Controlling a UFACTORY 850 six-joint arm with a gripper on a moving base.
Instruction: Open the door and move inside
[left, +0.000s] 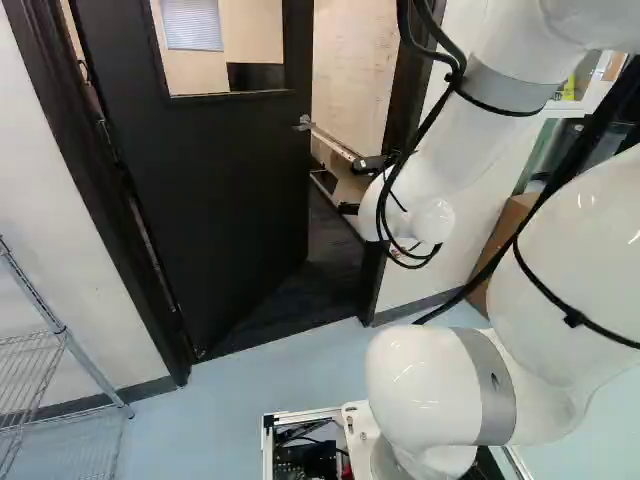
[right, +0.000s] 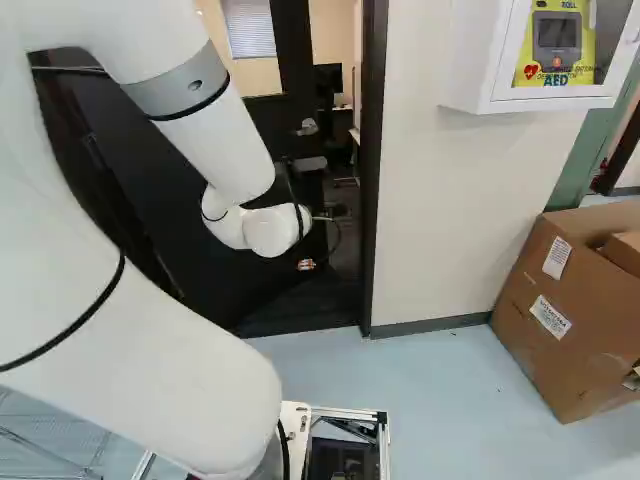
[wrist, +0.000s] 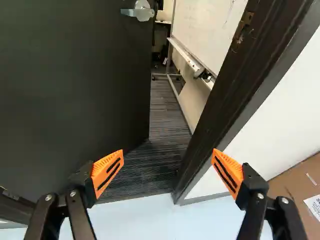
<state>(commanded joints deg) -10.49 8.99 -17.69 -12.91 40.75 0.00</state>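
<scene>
While the door (left: 210, 190) stands partly open, swung away from the base into the far room, the gripper (left: 349, 187) is up near the gap at its free edge. The jaws are wide apart with nothing gripped, orange pads (wrist: 107, 172) facing each other. One pad shows against the door, the other against the door frame (wrist: 220, 100) (can't tell from here if either touches). The white arm (right: 215, 135) reaches out toward the door's free side; its base is on the near side of the door.

The handle (wrist: 139, 11) is on the door near the free edge, ahead of the jaws, out of their grip. The window (left: 225, 75) is higher up in the door. Past the door: dark striped flooring (wrist: 162, 117) and a whiteboard (wrist: 210, 35) on a stand. Near side of the door: pale blue floor (right: 430, 380). Wire rack (left: 40, 350) is off the door's hinge side. Cardboard box (right: 560, 310) is well off the door's free side, beyond the frame, with a white wall cabinet (right: 480, 60) above and nearer the door.
</scene>
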